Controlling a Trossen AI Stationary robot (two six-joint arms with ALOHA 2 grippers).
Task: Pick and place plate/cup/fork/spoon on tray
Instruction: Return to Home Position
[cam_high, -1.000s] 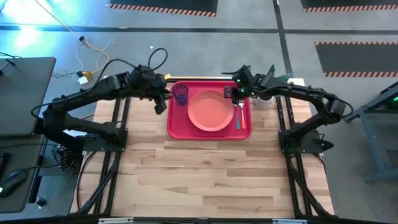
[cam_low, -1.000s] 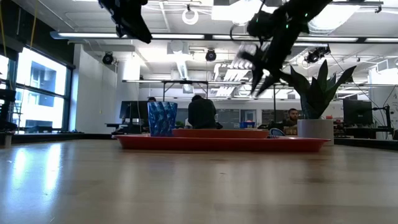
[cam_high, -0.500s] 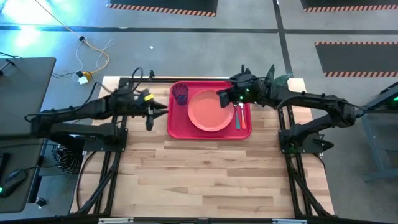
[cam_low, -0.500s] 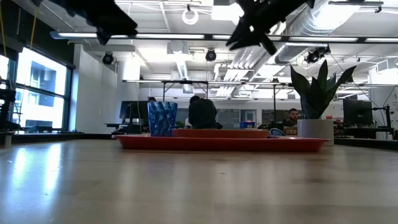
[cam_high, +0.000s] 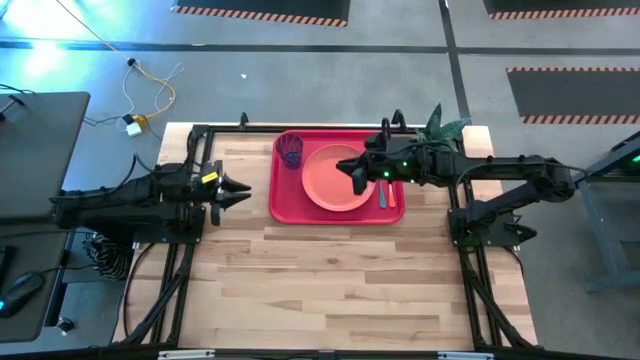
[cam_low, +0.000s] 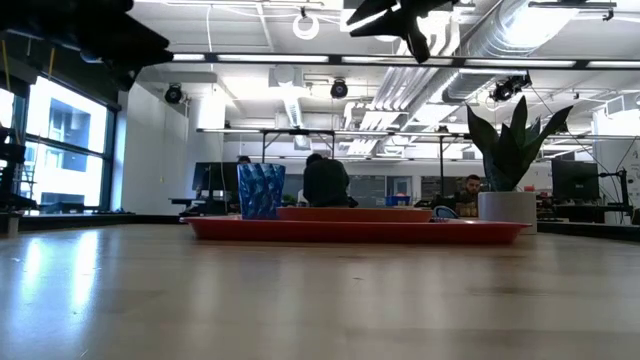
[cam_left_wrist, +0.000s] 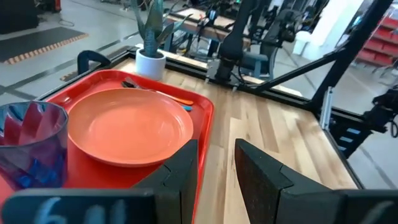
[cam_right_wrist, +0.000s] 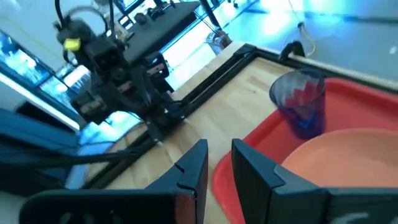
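Dark left fingers (cam_left_wrist: 180, 177) hang slightly spread and empty over your counter (cam_high: 330, 280), just beside the tray (cam_high: 283, 207). The right fingers (cam_right_wrist: 189, 168), likewise parted, hover above the plate (cam_high: 325, 182). With cup (cam_high: 291, 151), spoon (cam_high: 381, 194) and fork (cam_high: 391, 196) also on the tray, nothing needs holding.

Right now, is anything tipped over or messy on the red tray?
Nothing stands out. The cup stands upright on the tray, the plate lies flat, and the spoon and fork lie side by side beside it.
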